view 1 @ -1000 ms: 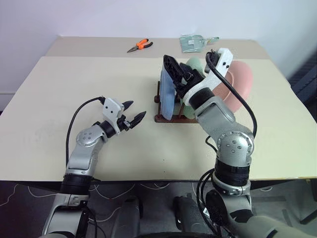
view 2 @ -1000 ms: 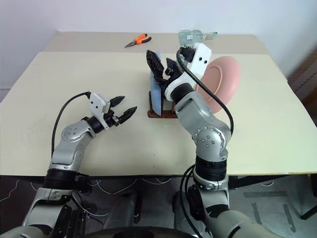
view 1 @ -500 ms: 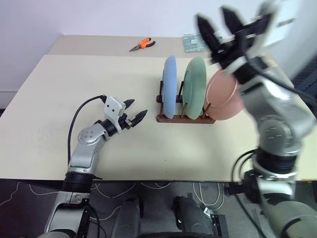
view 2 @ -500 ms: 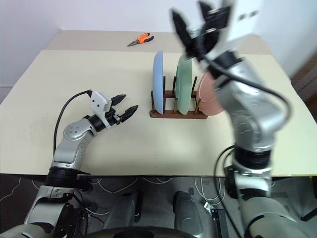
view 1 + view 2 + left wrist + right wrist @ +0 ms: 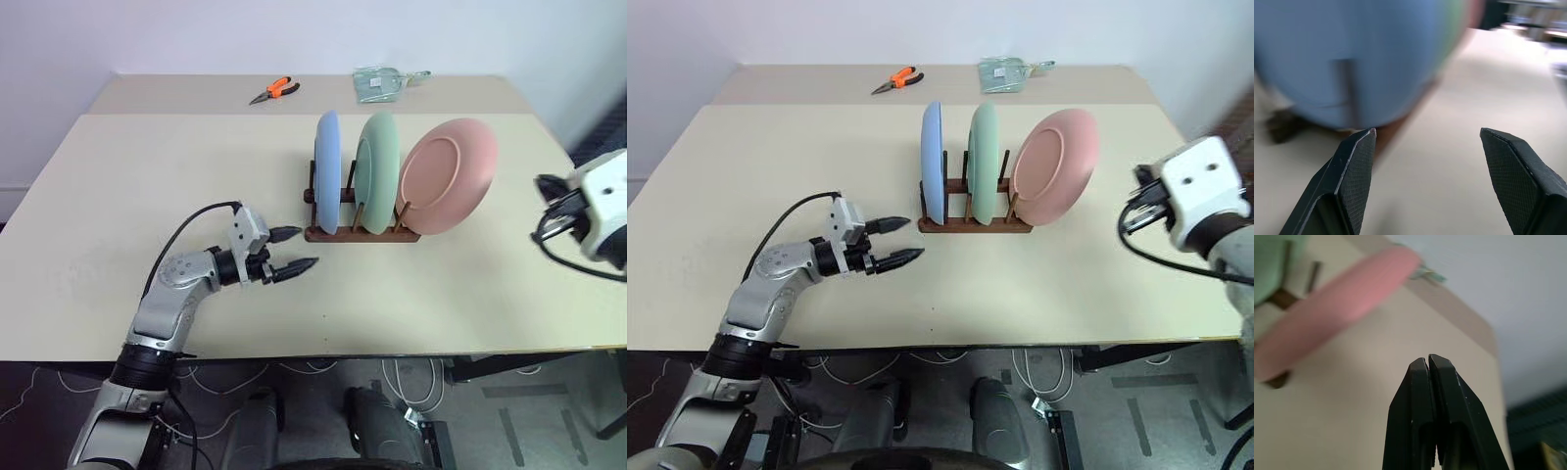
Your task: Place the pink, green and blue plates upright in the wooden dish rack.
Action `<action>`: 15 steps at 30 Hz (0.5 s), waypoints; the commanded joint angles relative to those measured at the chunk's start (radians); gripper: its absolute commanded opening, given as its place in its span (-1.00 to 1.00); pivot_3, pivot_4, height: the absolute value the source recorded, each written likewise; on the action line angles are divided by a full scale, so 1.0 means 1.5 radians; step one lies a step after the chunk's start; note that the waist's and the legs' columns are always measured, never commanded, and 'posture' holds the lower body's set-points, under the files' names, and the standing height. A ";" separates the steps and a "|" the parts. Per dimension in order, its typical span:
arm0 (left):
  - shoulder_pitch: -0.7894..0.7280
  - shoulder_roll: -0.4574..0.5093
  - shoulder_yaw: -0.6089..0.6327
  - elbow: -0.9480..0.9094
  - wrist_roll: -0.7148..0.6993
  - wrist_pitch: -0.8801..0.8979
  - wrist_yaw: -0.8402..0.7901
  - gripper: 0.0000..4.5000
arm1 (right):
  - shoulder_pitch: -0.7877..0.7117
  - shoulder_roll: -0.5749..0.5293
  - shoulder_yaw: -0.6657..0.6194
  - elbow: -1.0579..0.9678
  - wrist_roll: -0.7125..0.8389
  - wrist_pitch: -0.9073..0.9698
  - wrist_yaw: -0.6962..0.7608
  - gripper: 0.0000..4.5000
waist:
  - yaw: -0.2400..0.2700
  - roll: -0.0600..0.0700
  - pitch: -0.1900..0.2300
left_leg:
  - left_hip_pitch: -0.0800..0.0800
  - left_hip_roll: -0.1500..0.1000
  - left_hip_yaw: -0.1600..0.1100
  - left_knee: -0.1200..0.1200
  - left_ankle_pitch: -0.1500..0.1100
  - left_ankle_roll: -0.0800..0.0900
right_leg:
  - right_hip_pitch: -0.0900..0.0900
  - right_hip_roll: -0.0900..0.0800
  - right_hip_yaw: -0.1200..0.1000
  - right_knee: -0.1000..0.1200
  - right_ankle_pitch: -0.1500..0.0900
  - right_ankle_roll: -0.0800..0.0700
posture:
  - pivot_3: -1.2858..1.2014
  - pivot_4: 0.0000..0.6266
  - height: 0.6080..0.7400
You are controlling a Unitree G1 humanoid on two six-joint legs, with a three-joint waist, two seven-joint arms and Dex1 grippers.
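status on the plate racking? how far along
Done: blue plate, green plate and pink plate all stand in the wooden dish rack. In hand: nothing; left gripper open beside the rack, right gripper shut, empty. Left: nothing visible, though pink leans.

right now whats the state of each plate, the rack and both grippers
blue plate: upright in rack
green plate: upright in rack
pink plate: in rack, leaning
rack: holds three plates
left gripper: open, empty
right gripper: shut, empty
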 commanded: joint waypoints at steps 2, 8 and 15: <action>0.001 0.014 -0.004 -0.036 -0.016 0.016 -0.019 0.56 | -0.047 0.016 0.049 -0.040 -0.006 -0.030 0.013 -0.98 | 0.004 0.000 0.000 | 0.000 0.000 0.000 0.000 0.000 0.000 | 0.000 0.000 0.000 0.000 0.000 0.000 | 0.03 -0.52 0.88; 0.010 0.016 0.002 -0.041 -0.013 0.016 -0.005 0.56 | -0.096 0.041 0.080 -0.033 0.000 -0.032 0.028 -0.98 | 0.010 -0.001 0.000 | -0.002 0.000 -0.001 0.001 0.000 0.000 | 0.000 -0.001 -0.001 -0.002 0.000 0.000 | 0.03 -0.52 0.88; 0.025 0.018 0.003 -0.053 -0.011 0.014 0.005 0.56 | -0.108 0.029 0.019 0.037 -0.068 -0.061 -0.002 -0.98 | 0.008 0.000 0.000 | -0.002 0.000 -0.001 0.001 0.000 0.000 | 0.000 -0.001 -0.001 -0.002 0.000 0.000 | 0.03 -0.52 0.88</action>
